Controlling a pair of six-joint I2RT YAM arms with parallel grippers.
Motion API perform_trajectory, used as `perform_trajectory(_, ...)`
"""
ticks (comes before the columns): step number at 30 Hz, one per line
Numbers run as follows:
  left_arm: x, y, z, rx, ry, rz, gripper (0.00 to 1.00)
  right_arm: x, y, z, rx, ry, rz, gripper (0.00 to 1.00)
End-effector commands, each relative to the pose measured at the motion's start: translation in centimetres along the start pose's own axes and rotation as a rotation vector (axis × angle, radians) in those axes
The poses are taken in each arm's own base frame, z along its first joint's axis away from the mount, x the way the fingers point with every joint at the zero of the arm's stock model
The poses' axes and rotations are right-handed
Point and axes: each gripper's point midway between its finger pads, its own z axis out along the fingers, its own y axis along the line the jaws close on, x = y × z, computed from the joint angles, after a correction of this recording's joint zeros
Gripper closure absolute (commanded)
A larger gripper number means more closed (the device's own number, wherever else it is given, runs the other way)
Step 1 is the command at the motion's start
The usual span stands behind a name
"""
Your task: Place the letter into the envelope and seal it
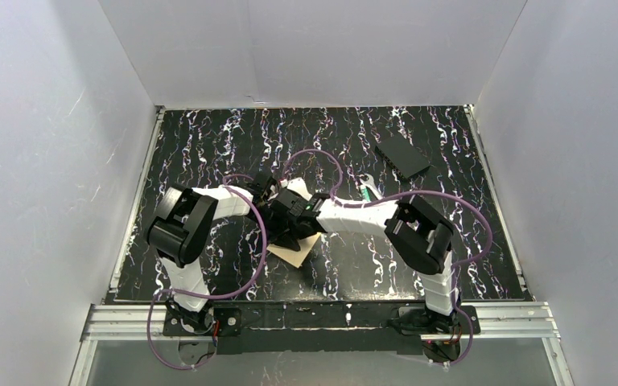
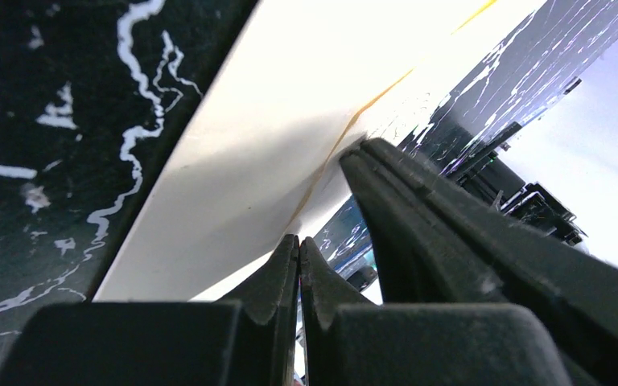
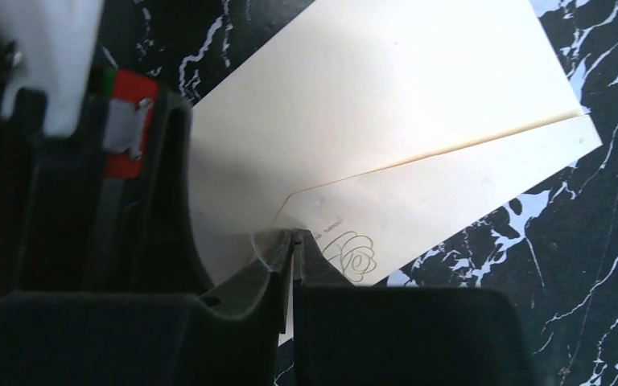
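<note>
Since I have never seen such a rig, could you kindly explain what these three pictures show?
These are two robot arms bolted to a black marbled table. The wide picture looks down from above; the other two come from cameras on each wrist. A flat cream paper envelope lies mid-table, a flat black block far right. Both claws meet at the envelope: the left claw is shut at its edge, the right claw looks shut at the flap's point. Whether either pinches paper is unclear.

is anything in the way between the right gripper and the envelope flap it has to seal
Nothing visible. The right gripper sits right at the tip of the flap of the envelope, by the rose print. The left gripper is close beside it, not between them.
</note>
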Motion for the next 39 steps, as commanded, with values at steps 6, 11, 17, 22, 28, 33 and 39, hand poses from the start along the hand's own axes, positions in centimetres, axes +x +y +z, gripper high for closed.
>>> perform_trajectory(6, 0.4, 4.0, 1.1, -0.147, -0.005, -0.069, 1.0, 4.0, -0.8, 1.4, 0.041, 0.088, -0.001, 0.88)
perform_trajectory(11, 0.7, 4.0, 0.9, -0.13, -0.017, -0.078, 1.0, 3.6, -3.7, 2.8, 0.182, 0.094, 0.013, 0.88)
perform_trajectory(17, 0.7, 4.4, 1.0, -0.129, -0.012, -0.089, 1.0, 2.7, -6.3, 2.9, 0.262, 0.094, 0.063, 0.89)
perform_trajectory(22, 0.5, 4.3, 1.0, -0.125, -0.012, -0.087, 1.0, 1.4, -7.2, 2.8, 0.271, 0.092, 0.089, 0.88)
perform_trajectory(28, 0.3, 3.8, 0.6, -0.109, -0.022, -0.075, 1.0, -0.9, -6.4, 1.9, 0.17, 0.082, 0.132, 0.87)
perform_trajectory(33, -0.3, 1.8, -0.2, -0.048, -0.043, -0.029, 1.0, -4.8, -4.8, -1.5, 0.065, 0.014, 0.13, 0.84)
perform_trajectory(39, -2.9, -3.9, -3.4, 0.049, -0.106, 0.084, 0.94, -7.9, -6.4, -5.9, -0.017, -0.083, 0.201, 0.71)
